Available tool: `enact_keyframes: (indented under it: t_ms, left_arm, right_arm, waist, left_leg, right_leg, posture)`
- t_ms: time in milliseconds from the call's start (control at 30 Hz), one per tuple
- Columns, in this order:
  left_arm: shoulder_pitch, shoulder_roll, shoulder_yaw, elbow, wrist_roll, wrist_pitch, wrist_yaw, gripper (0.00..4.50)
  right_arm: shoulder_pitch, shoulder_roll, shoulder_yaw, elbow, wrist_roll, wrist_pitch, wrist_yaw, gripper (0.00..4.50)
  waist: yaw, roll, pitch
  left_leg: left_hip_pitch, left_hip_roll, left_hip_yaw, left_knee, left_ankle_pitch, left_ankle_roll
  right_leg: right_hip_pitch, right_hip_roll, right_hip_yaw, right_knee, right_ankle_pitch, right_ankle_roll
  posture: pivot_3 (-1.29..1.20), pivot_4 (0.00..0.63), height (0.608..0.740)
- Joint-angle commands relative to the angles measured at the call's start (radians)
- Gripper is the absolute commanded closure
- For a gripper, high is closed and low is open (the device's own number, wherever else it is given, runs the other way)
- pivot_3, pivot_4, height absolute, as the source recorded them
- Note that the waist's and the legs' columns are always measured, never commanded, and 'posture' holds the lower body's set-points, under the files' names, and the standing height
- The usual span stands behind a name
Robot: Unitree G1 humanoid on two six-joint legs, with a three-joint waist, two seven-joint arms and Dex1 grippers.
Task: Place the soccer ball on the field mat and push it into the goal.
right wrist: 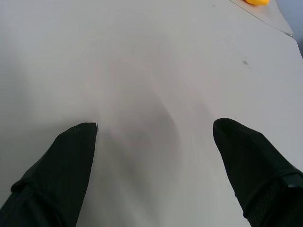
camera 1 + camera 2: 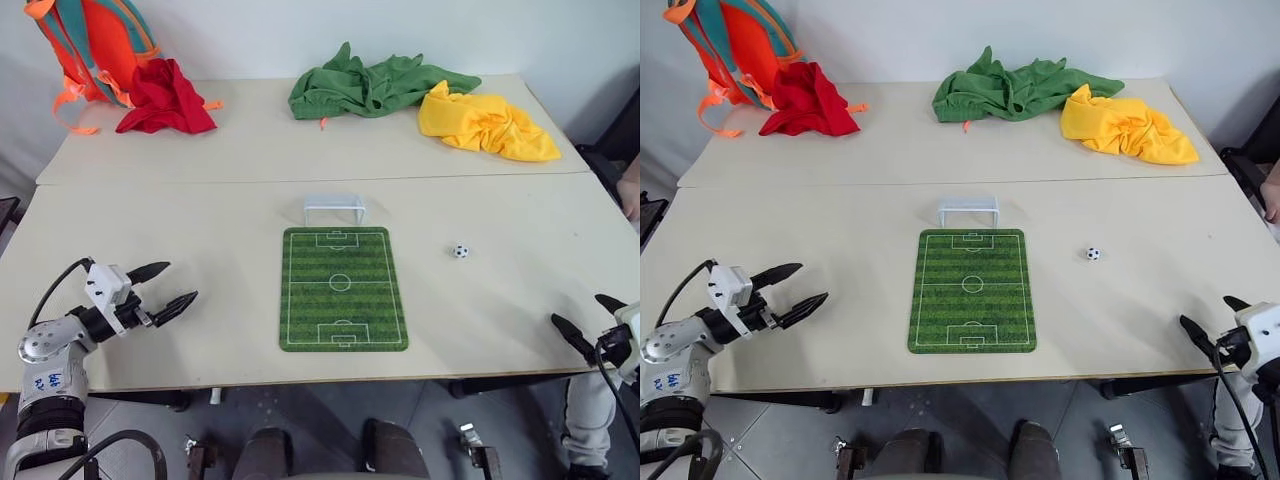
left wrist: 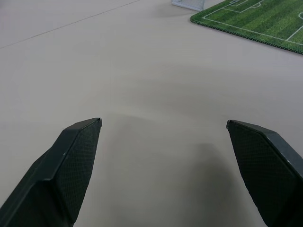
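We see the soccer ball [image 2: 460, 251] lying on the bare table [image 2: 220, 210], well to the right of the field mat [image 2: 343, 288] and not yet on it. The goal [image 2: 334, 208] stands just beyond the mat's far end. Our right gripper [image 2: 588, 318] hovers near the table's front edge, fingers spread and empty; our left gripper [image 2: 160, 290] is likewise wide apart, holding nothing. We judge nothing done yet: picking, placing and pushing all remain.
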Motion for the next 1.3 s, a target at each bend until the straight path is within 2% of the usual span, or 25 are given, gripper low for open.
enact_keyframes:
  t_ms: [33,167,367,533,600,767,933,1300]
  left_arm:
    - [-0.034,0.011,0.024,-0.017,-0.03,0.014,0.007,0.0]
    - [-0.059,0.018,0.043,-0.032,-0.054,0.097,0.044,0.0]
    - [-0.066,0.026,0.038,-0.058,-0.044,0.12,0.038,0.0]
    - [-0.044,-0.007,-0.041,-0.134,-0.019,0.044,-0.065,0.0]
    - [-0.058,-0.009,-0.052,-0.148,-0.062,0.147,-0.087,0.0]
    - [-0.058,-0.015,-0.074,-0.194,-0.073,0.135,-0.144,0.0]
    - [-0.02,-0.01,-0.055,-0.265,-0.1,0.168,-0.159,0.0]
    - [0.023,-0.005,-0.031,-0.318,-0.111,0.196,-0.124,0.0]
  right_arm:
    - [0.007,-0.022,-0.013,-0.022,-0.002,0.007,-0.014,0.41]
    - [0.008,-0.024,-0.025,-0.123,0.029,0.092,-0.026,0.41]
    - [-0.029,-0.038,-0.009,-0.376,0.065,0.404,-0.094,0.41]
    - [-0.289,-0.017,0.145,-0.418,0.061,0.551,-0.079,0.41]
    - [-0.355,-0.004,0.197,-0.387,0.053,0.581,-0.056,0.41]
    - [-0.484,0.026,0.305,-0.21,-0.015,0.536,-0.012,0.41]
    - [-0.562,0.055,0.379,-0.056,-0.055,0.47,0.064,0.41]
    - [-0.605,0.088,0.387,0.005,-0.067,0.443,0.095,0.41]
  waist:
    - [0.0,0.0,0.0]
    - [0.001,0.0,0.0]
    - [-0.001,0.0,0.0]
    - [-0.008,0.0,0.001]
    - [-0.006,0.0,0.001]
    - [0.006,0.0,0.001]
    - [-0.002,0.0,0.001]
    - [-0.016,0.0,0.001]
  left_leg:
    - [0.0,0.0,0.0,0.0,0.0,0.0]
    - [0.0,0.0,0.0,0.001,0.0,0.0]
    - [0.0,0.001,0.003,0.0,0.0,0.0]
    - [-0.001,0.001,0.006,0.004,0.0,0.0]
    - [-0.001,0.002,0.006,0.004,0.0,0.0]
    - [-0.004,0.001,0.006,0.005,-0.001,0.001]
    - [-0.008,0.002,0.006,0.009,-0.002,0.001]
    - [-0.01,0.002,0.004,0.013,-0.003,0.001]
  right_leg:
    - [0.0,0.0,0.0,0.0,0.0,0.0]
    - [0.0,0.0,0.001,0.001,0.0,0.0]
    - [-0.005,0.001,0.004,0.003,0.0,0.0]
    - [-0.006,0.001,0.007,0.004,0.001,-0.001]
    - [-0.006,0.002,0.007,0.006,0.001,-0.001]
    - [-0.008,0.002,0.005,0.004,0.001,-0.001]
    - [-0.009,0.002,0.004,0.004,0.001,-0.001]
    - [-0.01,0.002,0.004,0.006,0.001,-0.001]
  posture:
    - [0.0,0.15,0.74]
    - [0.0,0.15,0.74]
    - [0.0,0.15,0.74]
    - [0.0,0.15,0.74]
    - [0.0,0.15,0.74]
    - [0.0,0.15,0.74]
    - [0.0,0.15,0.74]
    - [0.0,0.15,0.74]
